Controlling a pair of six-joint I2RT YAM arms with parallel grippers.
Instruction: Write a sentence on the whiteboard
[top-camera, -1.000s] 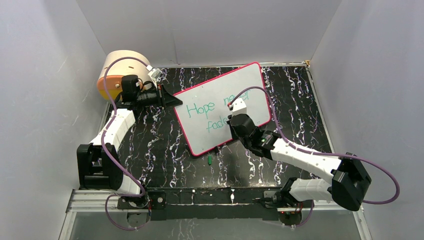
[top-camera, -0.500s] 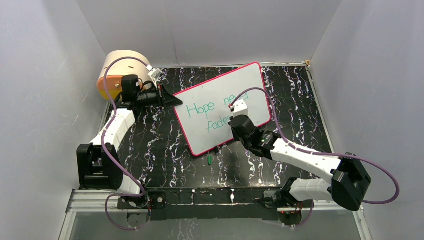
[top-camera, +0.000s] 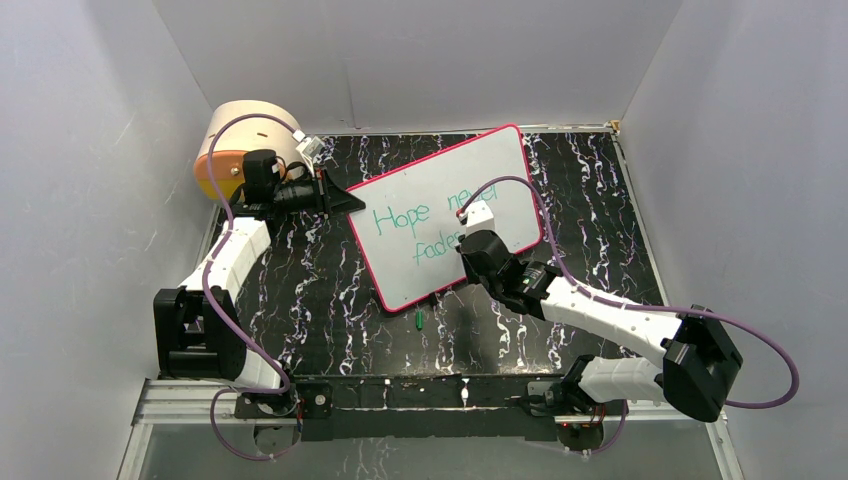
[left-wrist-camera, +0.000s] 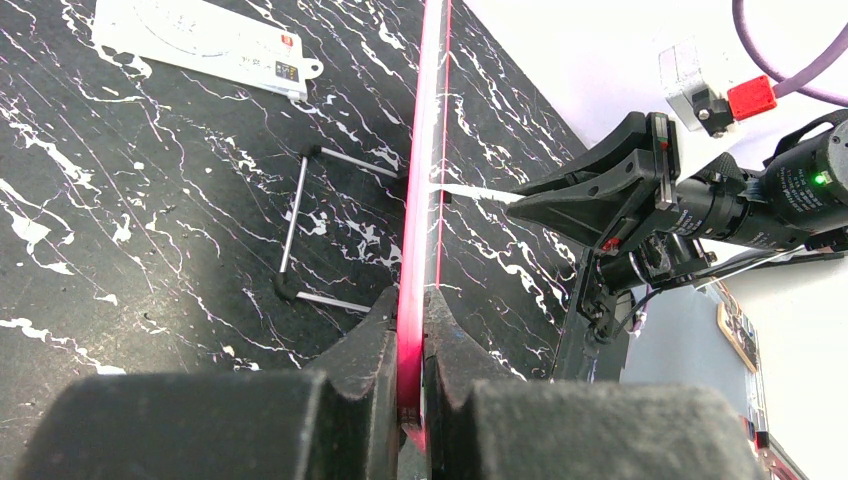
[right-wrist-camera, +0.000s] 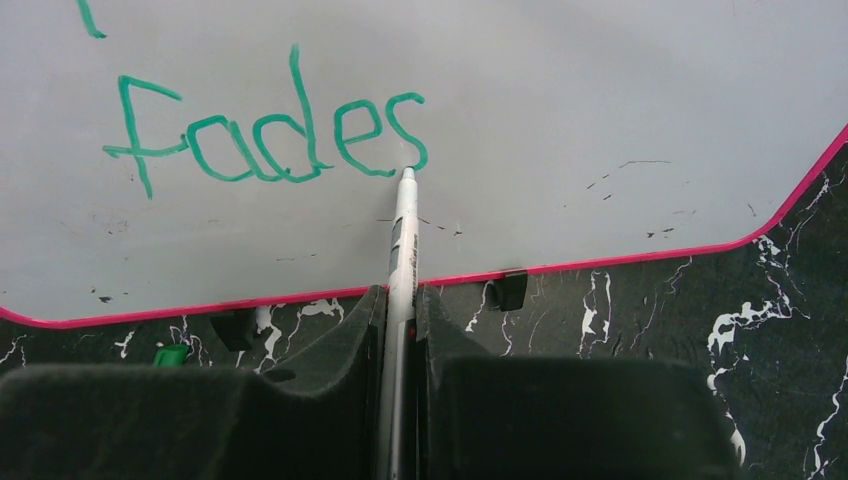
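The whiteboard (top-camera: 505, 175), white with a pink-red rim, stands tilted on the black marbled table. My left gripper (top-camera: 345, 200) is shut on its left edge; in the left wrist view the rim (left-wrist-camera: 428, 150) runs between my closed fingers (left-wrist-camera: 410, 310). The teal sentence (top-camera: 400, 218) reads "Hope never" over "fades", partly hidden by my right arm. My right gripper (top-camera: 463, 243) is shut on a white pen (right-wrist-camera: 403, 240). In the right wrist view its tip is at the lower end of the "s" of "fades" (right-wrist-camera: 265, 140) on the board (right-wrist-camera: 600, 90).
A green pen cap (top-camera: 419, 320) lies on the table below the board's near edge; it also shows in the right wrist view (right-wrist-camera: 170, 354). A round tan container (top-camera: 250, 135) stands back left. A small white printed card (left-wrist-camera: 200, 45) and the board's wire stand (left-wrist-camera: 300, 230) lie behind the board.
My right gripper and the pen have barely moved. The left arm and the board have not moved.
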